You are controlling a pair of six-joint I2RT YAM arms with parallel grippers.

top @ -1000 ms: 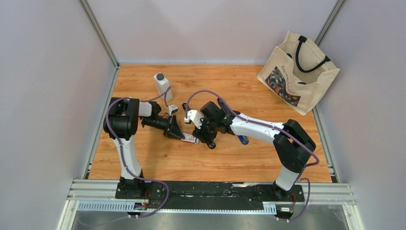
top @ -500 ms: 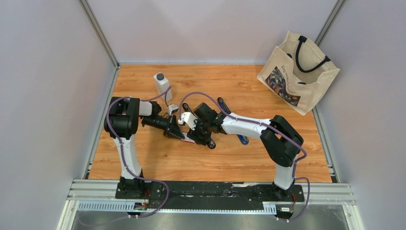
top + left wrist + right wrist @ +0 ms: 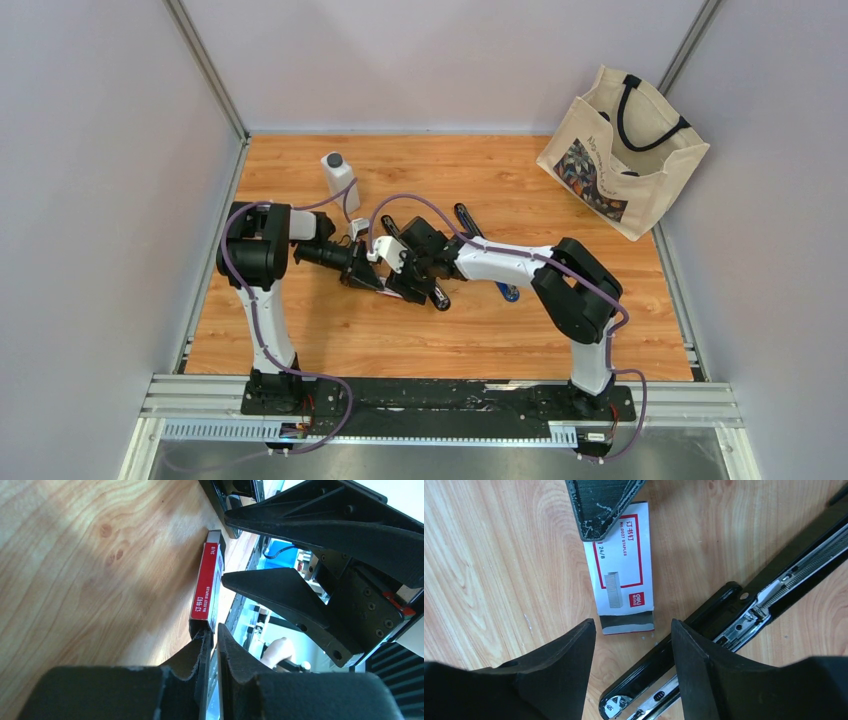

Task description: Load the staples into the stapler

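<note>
The staples box (image 3: pixel 623 570), white with red print, is held just above the wooden table. Its grey inner tray (image 3: pixel 628 622) pokes a little out of the near end. My left gripper (image 3: pixel 214 632) is shut on the box's far end, seen edge-on in the left wrist view (image 3: pixel 206 587); one of its fingers (image 3: pixel 599 500) covers that end. My right gripper (image 3: pixel 633 629) is open and empty, its fingertips either side of the tray end, just above the table. The black stapler (image 3: pixel 744 612) lies swung open to the right, its metal channel exposed. In the top view the two grippers (image 3: pixel 385 280) meet and hide the box.
A white bottle (image 3: pixel 340 180) stands behind the left arm. A canvas tote bag (image 3: pixel 622 150) sits at the back right corner. A small blue object (image 3: pixel 510 292) lies under the right forearm. Part of the stapler (image 3: pixel 466 218) shows behind the right wrist.
My right arm has moved left, bringing its open gripper over the box's near end and hiding the box from the top camera. My left arm has stayed put, holding the box.
</note>
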